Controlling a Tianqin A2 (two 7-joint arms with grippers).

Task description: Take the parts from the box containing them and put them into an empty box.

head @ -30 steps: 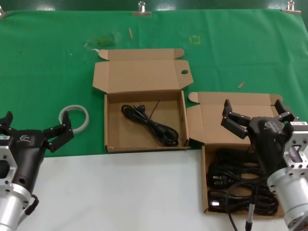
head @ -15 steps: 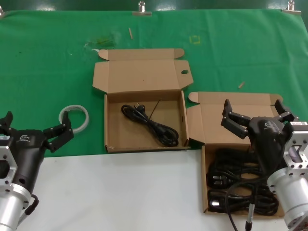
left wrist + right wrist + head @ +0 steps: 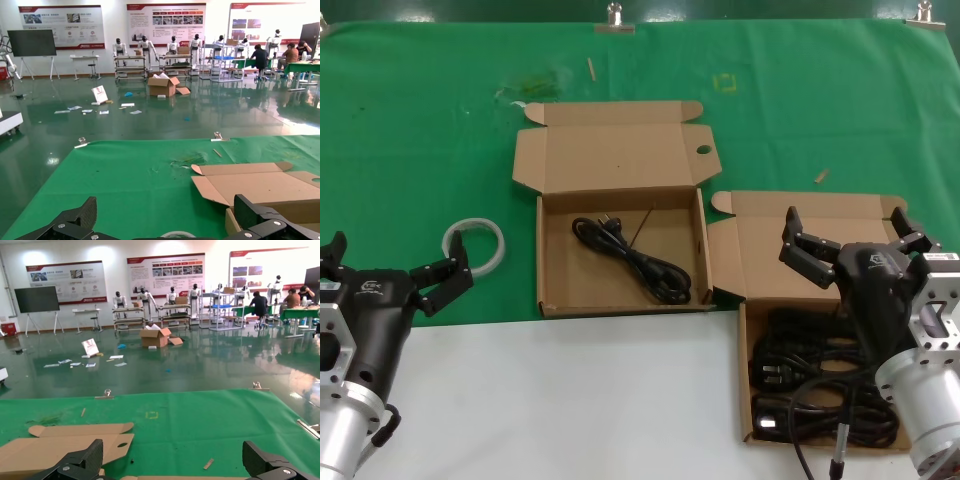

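Observation:
Two open cardboard boxes lie on the green cloth and white tabletop. The right box [image 3: 744, 400] is the box containing them: a pile of black cords [image 3: 810, 375], the parts. The centre box [image 3: 548, 260] holds one coiled cord [image 3: 638, 260], so neither box is empty. My right gripper [image 3: 845, 225] hovers open over the right box's back edge with nothing in it; its wrist view looks over the cloth past the centre lid [image 3: 60, 445]. My left gripper [image 3: 395, 255] waits open at the near left, left of the centre box [image 3: 260, 185].
A white tape ring [image 3: 475, 245] lies on the cloth between my left gripper and the centre box. A small scrap [image 3: 821, 176] lies behind the right box. White tabletop [image 3: 570, 400] runs along the front. Clips [image 3: 614, 18] pin the cloth's far edge.

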